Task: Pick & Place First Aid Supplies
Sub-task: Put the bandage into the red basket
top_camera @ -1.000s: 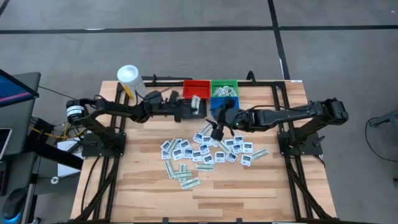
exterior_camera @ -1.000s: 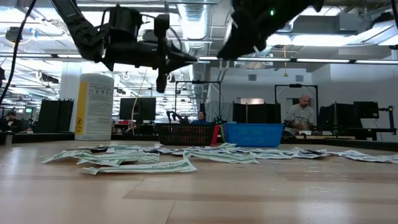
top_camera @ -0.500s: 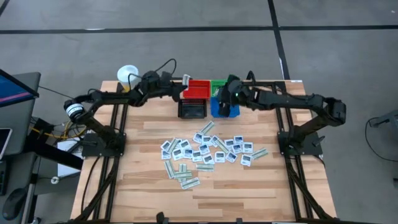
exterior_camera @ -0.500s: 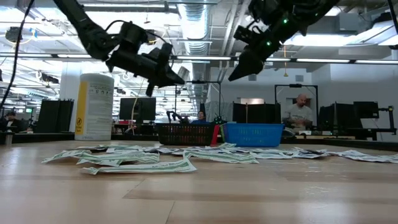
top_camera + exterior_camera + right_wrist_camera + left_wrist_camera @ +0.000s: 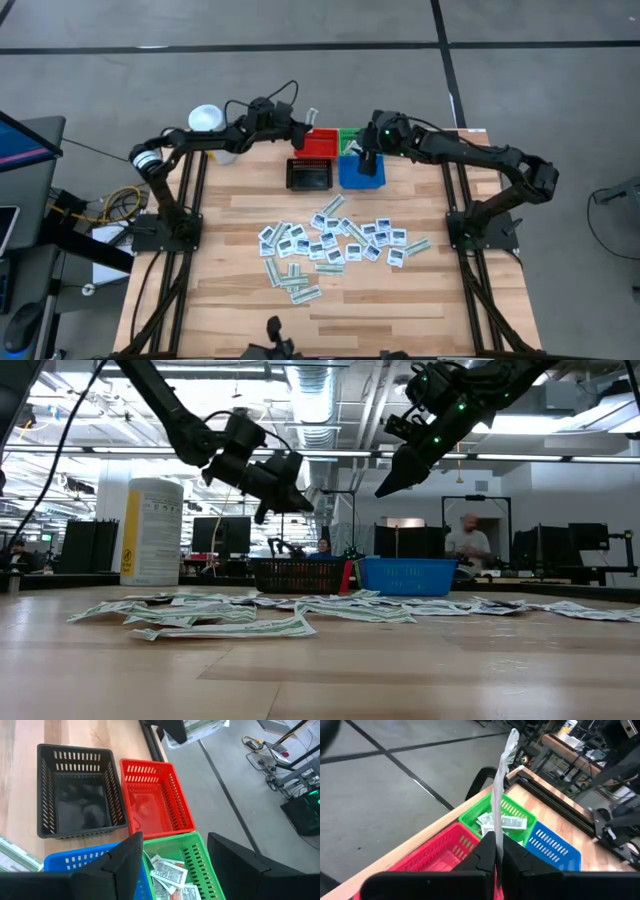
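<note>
Left wrist view showed your left gripper (image 5: 495,857) pinching a strip (image 5: 501,780) upright above the red bin (image 5: 437,854), seemingly for dropping, while your right gripper (image 5: 172,851) hung open over the green bin (image 5: 192,860).

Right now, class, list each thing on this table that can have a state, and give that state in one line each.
Left claw: shut on a narrow strip packet, above the red bin.
Right claw: open, holding nothing, over the green bin.
Green bin: holds a few packets.
Red bin: empty.
Black bin: empty.
White tub: upright.
Loose packets: lying flat, scattered on the table.
</note>
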